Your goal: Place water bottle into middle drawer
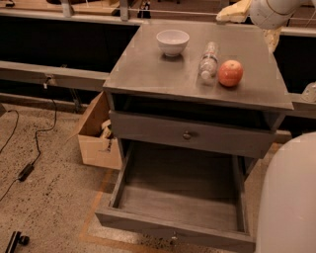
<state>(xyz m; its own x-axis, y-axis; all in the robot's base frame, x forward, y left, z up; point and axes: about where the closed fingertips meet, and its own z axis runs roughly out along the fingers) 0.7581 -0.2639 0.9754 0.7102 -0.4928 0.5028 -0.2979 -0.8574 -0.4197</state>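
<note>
Reach in hand: bottle (208, 60) not yet grasped.
It lies on the cabinet top beside the apple (230, 73); my gripper (245, 30) hovers behind, fingers apart, empty. Next I'd lower, pinch it, then carry it to the open drawer (182, 197).

I am seeing the end effector (236, 12) hanging at the top edge of the view, over the far right corner of the table (148, 69). Its cream-coloured part is poking out leftward from the white wrist (269, 11). A second cream piece (271, 38) is showing just below that wrist. The arm is running out of view at the top. A rounded white shell (291, 197) of the robot's body is filling the lower right corner.
</note>
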